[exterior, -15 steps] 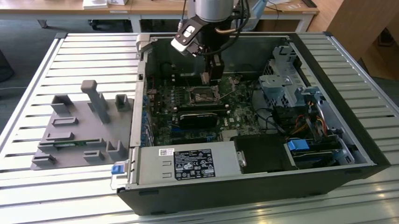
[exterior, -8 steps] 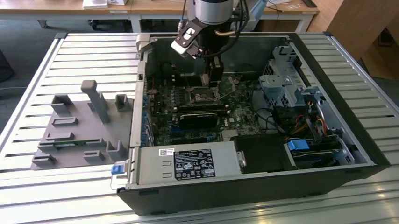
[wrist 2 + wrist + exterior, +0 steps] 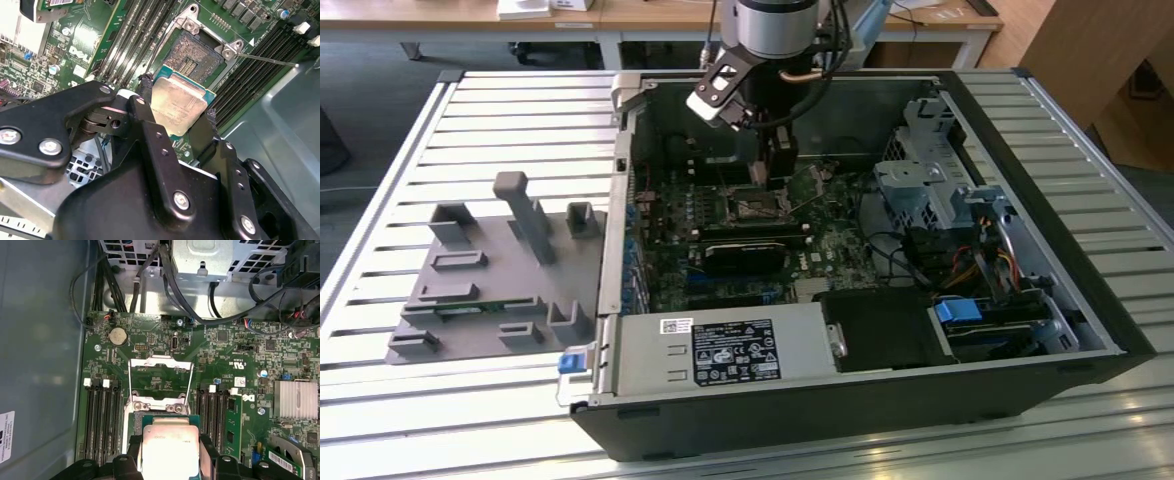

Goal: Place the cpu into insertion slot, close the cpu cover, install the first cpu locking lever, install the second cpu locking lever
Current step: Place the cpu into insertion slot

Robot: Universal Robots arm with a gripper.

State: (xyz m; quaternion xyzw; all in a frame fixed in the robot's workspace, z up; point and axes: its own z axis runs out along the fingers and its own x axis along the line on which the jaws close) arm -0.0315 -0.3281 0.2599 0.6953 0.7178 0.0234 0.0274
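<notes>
My gripper hangs inside the open computer case, just above the insertion slot. It is shut on the cpu, a flat square chip with a silvery-grey top, clamped by two opposite edges between black fingers. In both wrist views the cpu hovers tilted over the near edge of the bare insertion slot, whose contact field is exposed. The cpu cover stands flipped open beyond the slot. Two thin wire locking levers are swung up beside it.
Memory slots flank the socket on both sides. A long black heatsink block lies just in front of the socket, and a power supply fills the case's near corner. Cables and a drive cage are at the exterior view's right. A grey fixture plate lies outside the case.
</notes>
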